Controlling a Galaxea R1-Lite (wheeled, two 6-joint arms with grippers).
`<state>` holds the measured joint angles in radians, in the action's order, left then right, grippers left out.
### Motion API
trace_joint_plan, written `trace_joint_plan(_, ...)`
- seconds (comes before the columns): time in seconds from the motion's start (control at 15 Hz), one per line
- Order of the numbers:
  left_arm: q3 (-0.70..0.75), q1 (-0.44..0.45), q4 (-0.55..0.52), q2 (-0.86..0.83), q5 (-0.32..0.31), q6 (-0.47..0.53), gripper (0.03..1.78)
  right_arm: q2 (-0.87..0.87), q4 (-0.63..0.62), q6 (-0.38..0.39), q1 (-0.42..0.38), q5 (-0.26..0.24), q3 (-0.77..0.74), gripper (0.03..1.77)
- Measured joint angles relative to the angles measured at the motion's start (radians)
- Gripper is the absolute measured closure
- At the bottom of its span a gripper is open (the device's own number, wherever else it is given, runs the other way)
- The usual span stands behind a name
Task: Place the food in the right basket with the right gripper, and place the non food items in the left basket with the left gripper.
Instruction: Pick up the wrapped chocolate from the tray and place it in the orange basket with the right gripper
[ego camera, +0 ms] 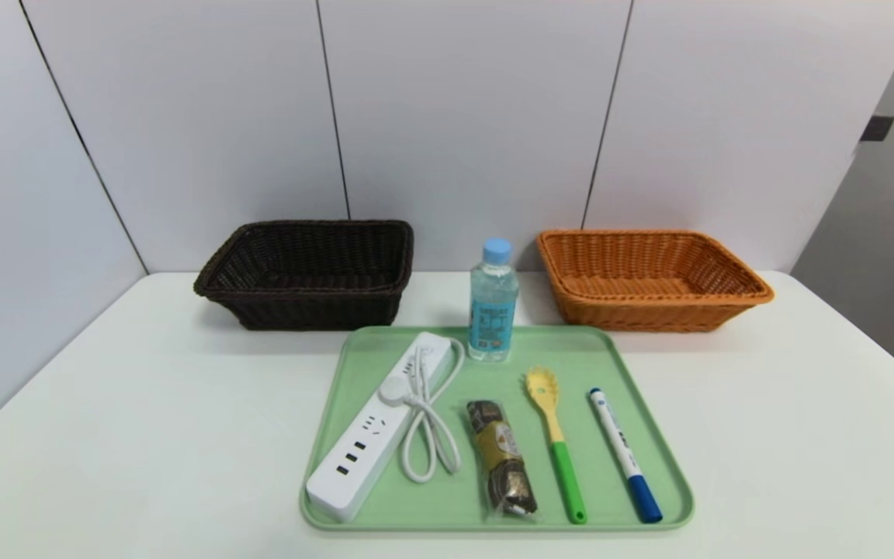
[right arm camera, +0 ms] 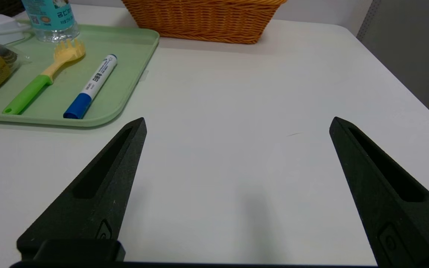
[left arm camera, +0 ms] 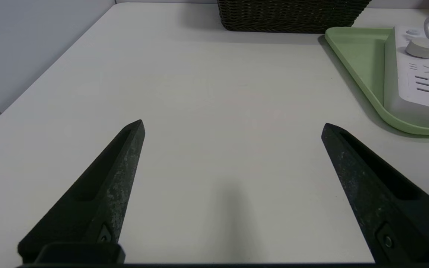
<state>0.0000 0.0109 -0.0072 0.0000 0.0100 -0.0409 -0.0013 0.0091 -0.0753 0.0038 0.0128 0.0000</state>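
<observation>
1. All five things lie on the green tray (ego camera: 354, 365) between the dark left basket (ego camera: 307, 272) and the orange right basket (ego camera: 653, 279).
2. My left pincer (left arm camera: 233, 126) and right pincer (right arm camera: 237, 124) hang over bare surface (ego camera: 144, 404), fingers spread, empty.
3. The water bottle (ego camera: 493, 303) looks slick and top-heavy; I'd grip its waist.
4. The snack (ego camera: 501, 458) is crushable; the power strip (ego camera: 377, 427) is heavy with a trailing cord, so I'd grip it midway along its body.

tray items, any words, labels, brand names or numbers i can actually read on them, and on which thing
Nothing reads clearly enough to quote.
Water bottle: blue label with white print and a small square code, too blurred to read.
Snack: oval gold label with dark lettering, blurred and cut off.
Marker: dark print along the white barrel, too small to read.
Power strip: no text, only sockets.
Pasta spoon, tray, both baskets: no text.
</observation>
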Motion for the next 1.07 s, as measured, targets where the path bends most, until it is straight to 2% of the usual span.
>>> trace_joint_plan(0.33, -0.007, 0.000, 0.011, 0.000, -0.004, 0.021, 0.12, 0.003, 0.011, 0.007, 0.000, 0.001, -0.002, 0.10)
trace_joint_plan(0.53, -0.166, -0.001, 0.100, 0.037, -0.015, 0.034, 0.12, 0.053, 0.055, 0.003, -0.001, 0.013, -0.071, 0.10)
trace_joint_plan(0.73, -0.488, -0.005, 0.318, 0.205, -0.047, 0.021, 0.12, 0.266, 0.147, 0.047, -0.002, 0.017, -0.287, 0.10)
trace_joint_plan(0.93, -0.723, -0.007, 0.481, 0.458, -0.100, 0.017, 0.12, 0.594, 0.260, 0.116, 0.015, 0.019, -0.623, 0.10)
trace_joint_plan(1.07, -0.857, -0.007, 0.555, 0.629, -0.115, 0.014, 0.12, 0.817, 0.352, 0.149, 0.062, 0.012, -0.871, 0.10)
